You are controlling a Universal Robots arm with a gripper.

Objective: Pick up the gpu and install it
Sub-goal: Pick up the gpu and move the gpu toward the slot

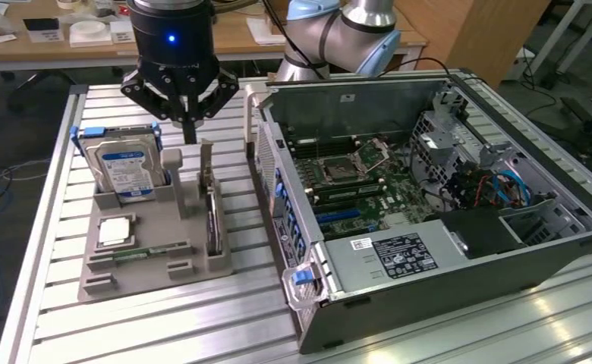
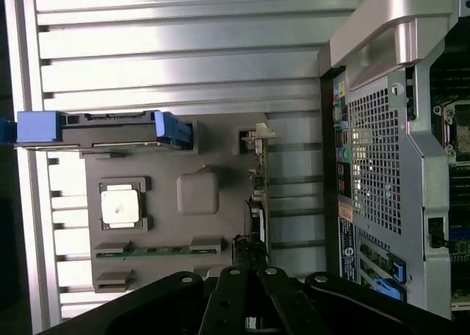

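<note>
The claw (image 1: 189, 138) hangs with its fingers pressed together, pinching nothing. Just below its tips the gpu (image 1: 213, 216) stands on edge in a slot of the grey holder (image 1: 159, 262), apart from the fingers. To the left of the gpu, the holder also carries an upright hard drive (image 1: 124, 171), a flat chip (image 1: 116, 230) and a memory stick (image 1: 149, 251). Farther out on the other side, an open computer case (image 1: 428, 258) lies on the bench (image 1: 174, 326).
</note>
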